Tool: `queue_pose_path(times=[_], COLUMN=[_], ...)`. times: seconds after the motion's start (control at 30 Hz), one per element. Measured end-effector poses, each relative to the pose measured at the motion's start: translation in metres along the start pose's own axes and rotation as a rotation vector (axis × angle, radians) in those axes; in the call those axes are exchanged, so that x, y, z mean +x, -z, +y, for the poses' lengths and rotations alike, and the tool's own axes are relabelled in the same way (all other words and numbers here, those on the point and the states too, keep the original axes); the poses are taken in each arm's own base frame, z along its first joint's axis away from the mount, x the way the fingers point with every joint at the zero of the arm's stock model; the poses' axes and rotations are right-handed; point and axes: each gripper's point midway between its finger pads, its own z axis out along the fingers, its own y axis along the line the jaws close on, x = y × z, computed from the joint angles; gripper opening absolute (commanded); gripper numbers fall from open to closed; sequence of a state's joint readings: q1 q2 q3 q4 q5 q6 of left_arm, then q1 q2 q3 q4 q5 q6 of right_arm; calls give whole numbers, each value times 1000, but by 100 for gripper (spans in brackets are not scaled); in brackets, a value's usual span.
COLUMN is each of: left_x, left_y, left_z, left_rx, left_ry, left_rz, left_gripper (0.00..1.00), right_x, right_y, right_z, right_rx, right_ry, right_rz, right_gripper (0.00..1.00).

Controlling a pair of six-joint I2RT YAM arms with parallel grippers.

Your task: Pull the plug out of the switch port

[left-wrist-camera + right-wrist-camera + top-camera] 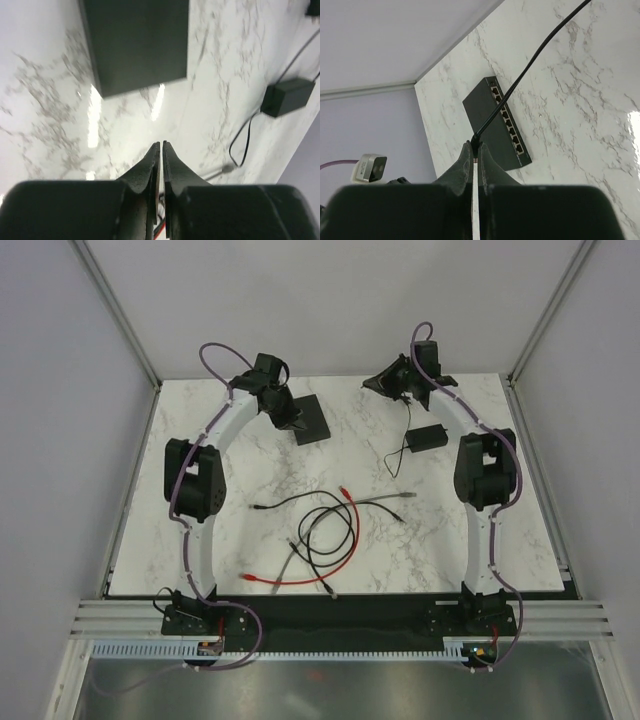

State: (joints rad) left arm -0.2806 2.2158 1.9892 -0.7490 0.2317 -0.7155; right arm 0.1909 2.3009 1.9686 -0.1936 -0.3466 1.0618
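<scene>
The switch (312, 420) is a flat black box lying at the back left of the marble table. In the right wrist view the switch (487, 117) shows its row of sockets along one edge, and no cable is in them. My right gripper (475, 150) is shut on a small black plug (476, 144), held in the air away from the switch. The plug's thin black cord (530, 60) runs up and to the right. In the top view my right gripper (385, 383) is at the back centre. My left gripper (161, 146) is shut and empty, just short of the switch (137, 42).
A small black power-adapter brick (430, 437) lies at the back right; it also shows in the left wrist view (287, 97). Loose red (352, 530), black (320, 535) and grey (385, 498) cables lie in the middle of the table.
</scene>
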Motion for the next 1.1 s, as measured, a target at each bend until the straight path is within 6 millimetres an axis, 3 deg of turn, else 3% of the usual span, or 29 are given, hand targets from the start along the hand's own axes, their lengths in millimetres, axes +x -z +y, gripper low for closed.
queue_pose_path(times=[0.1,0.23,0.33,0.43,0.6,0.8,1.1], left_x=[34,69,85,95,110,115,117], left_y=[22,46,65,81,106,128,130], left_z=[-18,-32,-25,-11,9,12,13], left_rx=[31,73,82,75,59,76,82], left_ry=[-71,-165,-210,-241,-283,-324,-334], left_rz=[38,79,94,93,77,43,47], left_gripper=[11,12,12,12,12,12,12], right_x=[-5,-19,-44,-62,-67,-47,-22], right_y=[29,68,94,118,146,150,147], right_z=[0,-23,-62,-115,-182,-198,-200], right_rx=[26,124,254,413,626,689,699], right_ry=[64,136,191,212,235,288,350], right_rz=[27,46,25,25,66,150,229], right_gripper=[0,0,0,1,0,1,29])
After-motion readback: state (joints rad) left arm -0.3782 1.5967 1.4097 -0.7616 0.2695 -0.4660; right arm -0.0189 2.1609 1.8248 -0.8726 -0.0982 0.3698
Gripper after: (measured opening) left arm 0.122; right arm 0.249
